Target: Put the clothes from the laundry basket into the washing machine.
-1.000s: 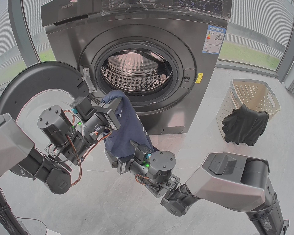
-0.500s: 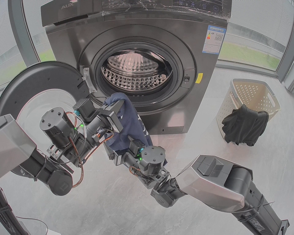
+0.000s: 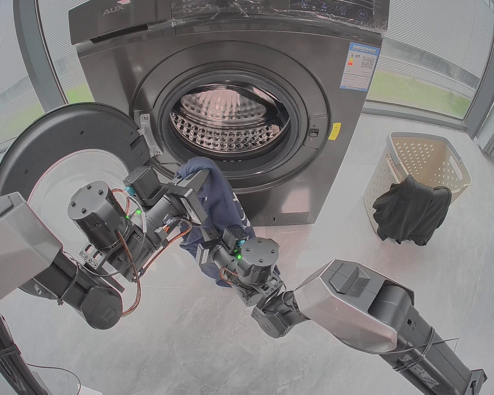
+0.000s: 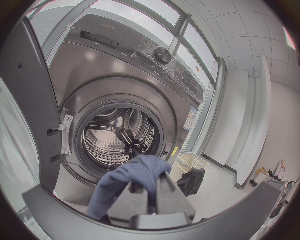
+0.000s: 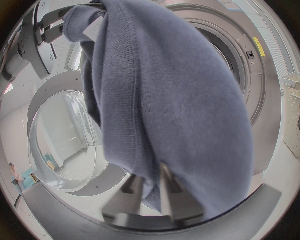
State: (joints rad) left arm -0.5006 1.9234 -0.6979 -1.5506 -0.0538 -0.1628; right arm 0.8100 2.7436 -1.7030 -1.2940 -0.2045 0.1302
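washing machine (image 3: 128,67) | logo lettering (image 3: 113,10) | printed label (image 3: 359,66) | yellow sticker (image 3: 334,131)

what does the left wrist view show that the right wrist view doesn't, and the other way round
Left wrist view, not the right: the drum's perforated inside, the control knob, and a black garment hanging over the laundry basket.
Right wrist view, not the left: the whole round door window, and the right gripper, jaws closed on the lower edge of the blue sweater.
Both: the blue sweater, the left gripper clamping its top, the washing machine front, and the laundry basket.
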